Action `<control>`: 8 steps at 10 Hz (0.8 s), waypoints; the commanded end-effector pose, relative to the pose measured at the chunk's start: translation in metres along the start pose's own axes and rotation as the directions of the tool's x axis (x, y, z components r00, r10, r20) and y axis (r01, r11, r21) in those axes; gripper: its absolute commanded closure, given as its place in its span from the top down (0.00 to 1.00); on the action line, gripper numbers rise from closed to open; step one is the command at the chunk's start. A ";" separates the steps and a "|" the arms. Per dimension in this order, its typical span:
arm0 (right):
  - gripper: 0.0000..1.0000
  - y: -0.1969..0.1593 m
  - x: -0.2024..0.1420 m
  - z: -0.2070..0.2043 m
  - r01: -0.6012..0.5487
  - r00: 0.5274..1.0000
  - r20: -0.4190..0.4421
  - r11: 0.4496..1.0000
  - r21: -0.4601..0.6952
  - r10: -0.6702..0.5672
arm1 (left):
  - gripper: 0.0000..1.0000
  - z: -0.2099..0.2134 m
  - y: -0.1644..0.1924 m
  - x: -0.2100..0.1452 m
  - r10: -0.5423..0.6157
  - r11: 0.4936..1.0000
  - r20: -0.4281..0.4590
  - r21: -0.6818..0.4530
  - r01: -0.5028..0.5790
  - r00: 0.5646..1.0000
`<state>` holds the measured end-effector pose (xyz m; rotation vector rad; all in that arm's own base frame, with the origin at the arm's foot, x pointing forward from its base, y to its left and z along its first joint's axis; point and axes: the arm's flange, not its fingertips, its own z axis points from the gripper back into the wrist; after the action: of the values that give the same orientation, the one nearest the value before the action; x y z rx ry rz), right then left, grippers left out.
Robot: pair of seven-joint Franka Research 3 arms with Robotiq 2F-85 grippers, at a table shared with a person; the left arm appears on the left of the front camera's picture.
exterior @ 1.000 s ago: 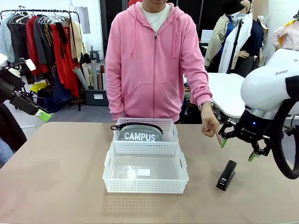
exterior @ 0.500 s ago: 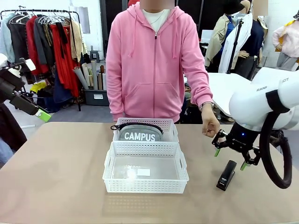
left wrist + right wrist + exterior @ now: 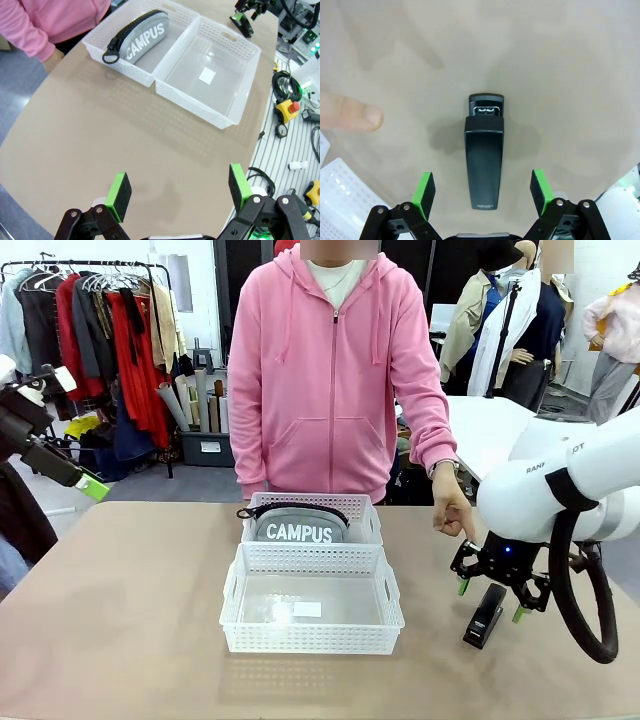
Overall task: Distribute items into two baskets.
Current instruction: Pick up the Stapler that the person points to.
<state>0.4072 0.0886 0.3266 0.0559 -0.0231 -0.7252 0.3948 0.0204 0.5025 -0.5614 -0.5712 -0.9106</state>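
A small black stapler [image 3: 485,617] lies on the table to the right of the baskets. My right gripper [image 3: 489,600] hangs open just above it. In the right wrist view the stapler [image 3: 485,160] lies lengthwise between the green pads of the right gripper [image 3: 482,191], untouched. The grey "CAMPUS" pouch [image 3: 303,528] lies in the far white basket [image 3: 358,506]. The near white basket [image 3: 312,640] holds just its small label. At the far left, high off the table, my left gripper [image 3: 179,186] stands open and holds nothing.
A person in a pink hoodie stands at the far side, one hand [image 3: 452,515] pointing down near the stapler, its fingertip [image 3: 351,114] close to my right gripper. Bare tabletop [image 3: 120,610] spreads left of the baskets. Cables and tools [image 3: 290,105] lie off the table's edge.
My right gripper has come down and to the left until it is over the stapler, still open. The left arm and both baskets have not moved.
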 end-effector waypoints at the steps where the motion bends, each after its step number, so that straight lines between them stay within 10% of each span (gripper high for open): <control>1: 1.00 -0.011 -0.015 -0.016 0.034 0.999 0.019 0.999 -0.022 -0.033 | 1.00 0.001 -0.001 -0.001 0.013 1.000 -0.012 -0.002 -0.013 1.000; 8: 1.00 -0.020 -0.010 -0.026 0.022 1.000 -0.011 1.000 0.004 -0.022 | 1.00 0.001 -0.001 -0.001 0.013 1.000 -0.012 -0.002 -0.013 1.000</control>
<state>0.4096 0.0837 0.3064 0.0481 0.0110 -0.7549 0.3948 0.0204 0.5025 -0.5614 -0.5711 -0.9106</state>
